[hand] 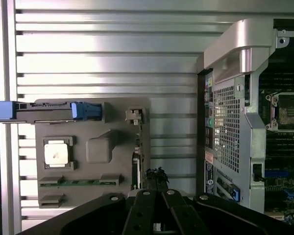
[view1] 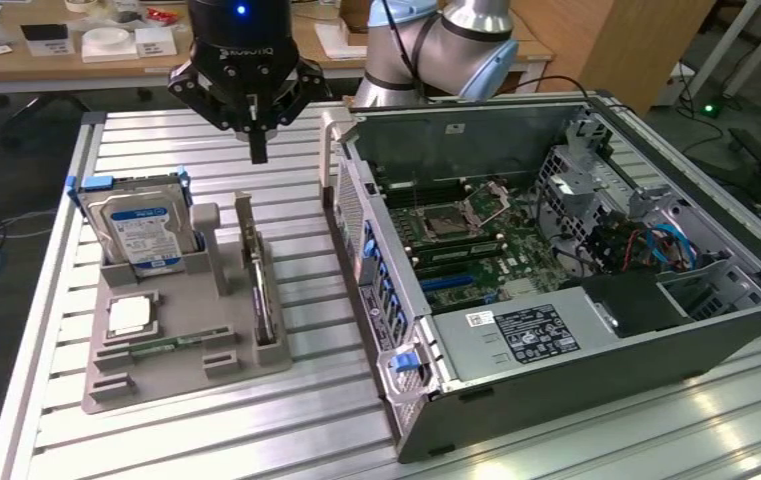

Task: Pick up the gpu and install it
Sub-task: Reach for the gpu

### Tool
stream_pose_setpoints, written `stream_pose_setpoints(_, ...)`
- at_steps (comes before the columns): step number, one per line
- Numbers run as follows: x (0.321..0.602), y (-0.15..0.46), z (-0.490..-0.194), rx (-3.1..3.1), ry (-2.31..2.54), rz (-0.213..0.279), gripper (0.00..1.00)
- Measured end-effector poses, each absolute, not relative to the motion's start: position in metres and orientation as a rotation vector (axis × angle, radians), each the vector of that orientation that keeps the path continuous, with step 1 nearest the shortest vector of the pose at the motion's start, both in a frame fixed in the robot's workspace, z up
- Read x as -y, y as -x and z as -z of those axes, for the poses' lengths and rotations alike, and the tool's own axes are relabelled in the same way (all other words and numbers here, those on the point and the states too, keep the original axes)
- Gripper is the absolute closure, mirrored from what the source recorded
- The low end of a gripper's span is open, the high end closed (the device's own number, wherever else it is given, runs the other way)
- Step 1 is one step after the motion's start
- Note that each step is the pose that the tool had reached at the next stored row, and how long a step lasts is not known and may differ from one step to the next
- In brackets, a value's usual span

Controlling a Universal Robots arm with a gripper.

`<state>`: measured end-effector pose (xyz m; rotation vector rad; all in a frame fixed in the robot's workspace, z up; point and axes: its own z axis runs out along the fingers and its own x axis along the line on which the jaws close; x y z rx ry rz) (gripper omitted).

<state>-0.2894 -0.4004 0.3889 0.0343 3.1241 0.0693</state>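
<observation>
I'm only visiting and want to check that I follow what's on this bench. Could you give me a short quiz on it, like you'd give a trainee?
1. True or false: the gpu already sits inside the computer case.
2. Which part stands upright at one end of the gray holder? A) a hard drive with a blue label B) a cooling fan C) a keyboard
3. Are the arm's jaws open or shut, and do they hold anything?
Key: 1. False; it stands on edge in the holder. 2. A. 3. Shut, holding nothing.
</observation>
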Motion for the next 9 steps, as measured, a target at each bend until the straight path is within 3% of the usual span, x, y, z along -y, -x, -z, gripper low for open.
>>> stream_pose_setpoints(9,0.405,0.301,-0.389,-3.124,-0.021,-0.068,0.89)
